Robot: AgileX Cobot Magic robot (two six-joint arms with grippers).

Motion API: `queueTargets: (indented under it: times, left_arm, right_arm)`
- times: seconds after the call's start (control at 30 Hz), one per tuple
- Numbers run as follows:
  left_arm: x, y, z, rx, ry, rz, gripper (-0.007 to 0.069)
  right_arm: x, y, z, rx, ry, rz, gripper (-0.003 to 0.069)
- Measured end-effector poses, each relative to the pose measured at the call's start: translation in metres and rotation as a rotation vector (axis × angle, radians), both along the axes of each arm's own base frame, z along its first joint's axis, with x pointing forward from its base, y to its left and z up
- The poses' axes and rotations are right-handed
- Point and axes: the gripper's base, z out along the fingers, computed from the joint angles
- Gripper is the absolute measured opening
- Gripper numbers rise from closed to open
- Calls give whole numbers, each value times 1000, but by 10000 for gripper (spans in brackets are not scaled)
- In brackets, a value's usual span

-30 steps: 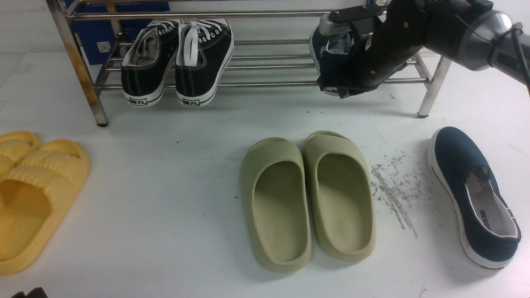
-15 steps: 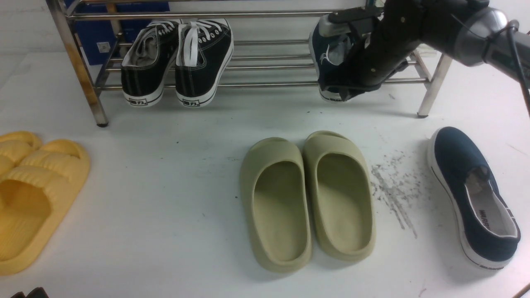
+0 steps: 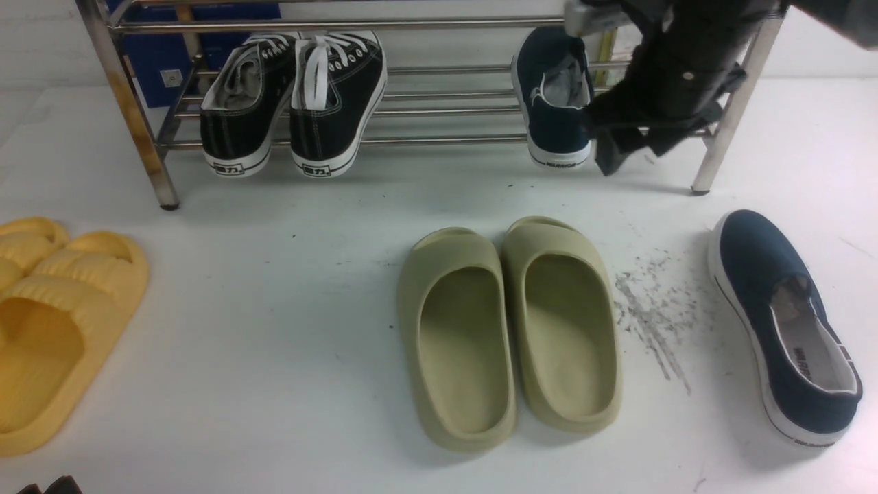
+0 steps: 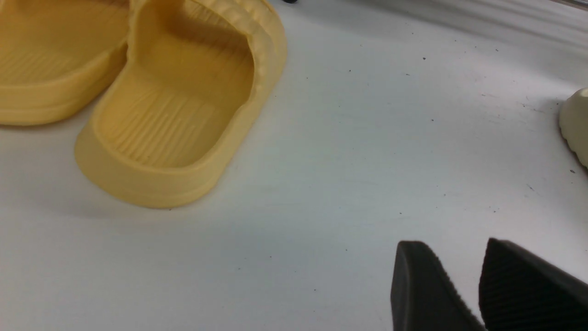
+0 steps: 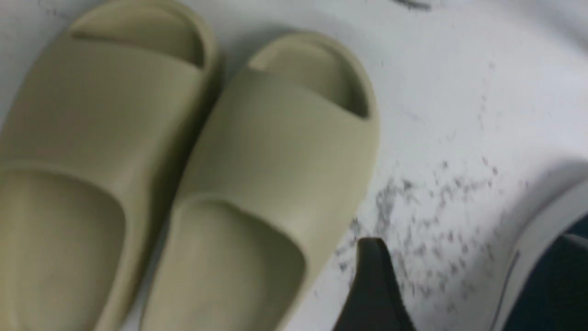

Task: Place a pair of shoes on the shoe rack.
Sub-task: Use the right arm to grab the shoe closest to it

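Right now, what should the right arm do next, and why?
Probably bring the right gripper down over the loose navy shoe. Its jaws stand open and empty, the racked navy shoe already sits on the shoe rack, and the loose one lies on that arm's side.

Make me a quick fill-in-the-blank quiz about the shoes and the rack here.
The shoe rack holds just ____ navy slip-on; its mate lies off the rack.
The black sneakers on the rack have ____ laces.
The yellow slides lie on the robot's ____ side.
The open right gripper holds ____.
Missing words: one, white, left, nothing.
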Motion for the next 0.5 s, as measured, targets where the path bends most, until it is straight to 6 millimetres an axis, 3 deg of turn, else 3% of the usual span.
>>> queueTargets:
  times: [0.13,0.27,0.43,0.5]
  left_arm:
    - [0,0,0,0,0,0,217]
    - [0,0,0,0,0,0,217]
    - [0,0,0,0,0,0,218]
    - [0,0,0,0,0,0,220]
  right_arm:
    - [-52,-24,6,-66,36,-22,480]
    - [-105,-50,-4,-123,69,-97,455]
    - [-128,-63,-32,-168,92,-159,449]
    - [-133,-65,-57,-185,126,-163,449]
